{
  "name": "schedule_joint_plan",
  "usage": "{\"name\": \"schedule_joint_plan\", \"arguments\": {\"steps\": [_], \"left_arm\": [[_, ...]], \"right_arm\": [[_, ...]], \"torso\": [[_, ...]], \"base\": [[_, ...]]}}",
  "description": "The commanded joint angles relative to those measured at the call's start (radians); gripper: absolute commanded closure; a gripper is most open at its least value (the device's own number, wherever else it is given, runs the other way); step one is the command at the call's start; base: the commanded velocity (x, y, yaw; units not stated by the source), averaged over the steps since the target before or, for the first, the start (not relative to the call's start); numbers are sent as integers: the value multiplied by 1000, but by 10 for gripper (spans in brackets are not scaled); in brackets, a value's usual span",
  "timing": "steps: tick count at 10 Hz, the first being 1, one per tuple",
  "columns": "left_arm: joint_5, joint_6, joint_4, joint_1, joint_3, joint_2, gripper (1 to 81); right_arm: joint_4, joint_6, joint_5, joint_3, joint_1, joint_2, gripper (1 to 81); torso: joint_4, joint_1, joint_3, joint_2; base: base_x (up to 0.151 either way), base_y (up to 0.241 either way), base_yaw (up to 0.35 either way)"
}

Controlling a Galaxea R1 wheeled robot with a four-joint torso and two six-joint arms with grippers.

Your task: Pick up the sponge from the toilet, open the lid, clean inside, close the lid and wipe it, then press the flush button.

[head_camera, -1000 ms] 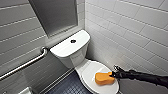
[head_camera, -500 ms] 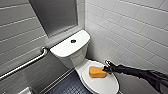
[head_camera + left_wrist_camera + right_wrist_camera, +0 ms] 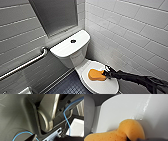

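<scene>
The white toilet [image 3: 75, 60] stands against the tiled wall with its lid [image 3: 105, 86] down over the bowl. The orange sponge [image 3: 95, 75] lies flat on the lid, and my right gripper [image 3: 106, 73] is shut on its right end, the dark arm reaching in from the right. In the right wrist view the sponge [image 3: 121, 131] presses on the glossy lid [image 3: 121, 110]. The small dark flush button [image 3: 73, 41] sits in the middle of the tank top [image 3: 65, 48]. The left wrist view looks onto my own dark body and a blue cable.
A metal grab bar [image 3: 25, 65] runs along the grey tiled wall left of the toilet. White tiles [image 3: 130, 32] close in the right side, just behind my right arm. Dark floor tiles [image 3: 70, 86] lie left of the bowl.
My right gripper has slid the sponge leftward across the lid, toward the tank end. The toilet and the camera have stayed put.
</scene>
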Motion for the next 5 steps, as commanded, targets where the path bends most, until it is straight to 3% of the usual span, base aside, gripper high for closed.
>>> {"name": "schedule_joint_plan", "arguments": {"steps": [1,5], "left_arm": [[85,5,-6,27,12,-4,10],[85,5,-4,27,17,1,10]], "right_arm": [[6,9,-109,70,26,-122,811],[6,20,-98,183,-76,-302,811]], "torso": [[0,0,0,0],[0,0,0,0]], "base": [[0,0,0],[0,0,0]]}}
